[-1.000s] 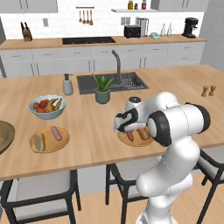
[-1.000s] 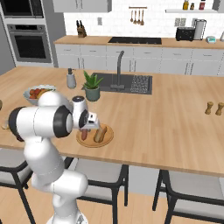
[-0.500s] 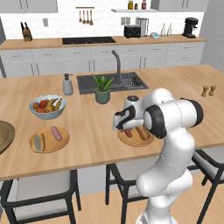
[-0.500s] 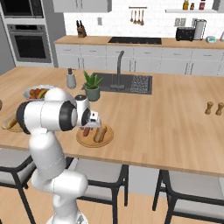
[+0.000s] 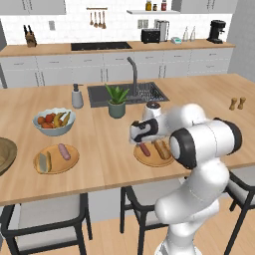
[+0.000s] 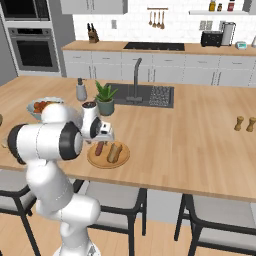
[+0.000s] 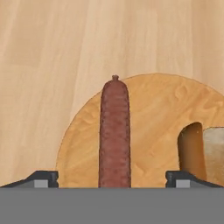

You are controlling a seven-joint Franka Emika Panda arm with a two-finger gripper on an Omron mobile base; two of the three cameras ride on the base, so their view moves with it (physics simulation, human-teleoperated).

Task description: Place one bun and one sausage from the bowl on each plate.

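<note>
The near plate [image 5: 149, 161] carries a reddish sausage [image 5: 144, 149] and a tan bun [image 5: 162, 149] side by side. My gripper [image 5: 141, 139] hovers just above that sausage. In the hand view the sausage [image 7: 115, 135] lies flat on the plate [image 7: 153, 113], and my gripper [image 7: 113, 179] is open, its fingertips [image 7: 41, 178] standing wide on either side without touching it. The bun [image 7: 205, 153] sits to the right. A second plate [image 5: 56, 167] at the left holds a bun [image 5: 44, 162] and a sausage [image 5: 64, 151]. The wooden bowl [image 5: 5, 154] shows at the far left edge.
A pale bowl of fruit [image 5: 54, 121] stands behind the left plate. A potted plant [image 5: 117, 102], a soap dispenser [image 5: 77, 97] and the sink [image 5: 127, 92] lie beyond. Salt and pepper shakers [image 5: 237, 103] stand at the far right. Stools line the counter's front edge.
My gripper has gone from shut to open over the near plate, and the sausage now rests on the plate. The elbow has swung slightly.
</note>
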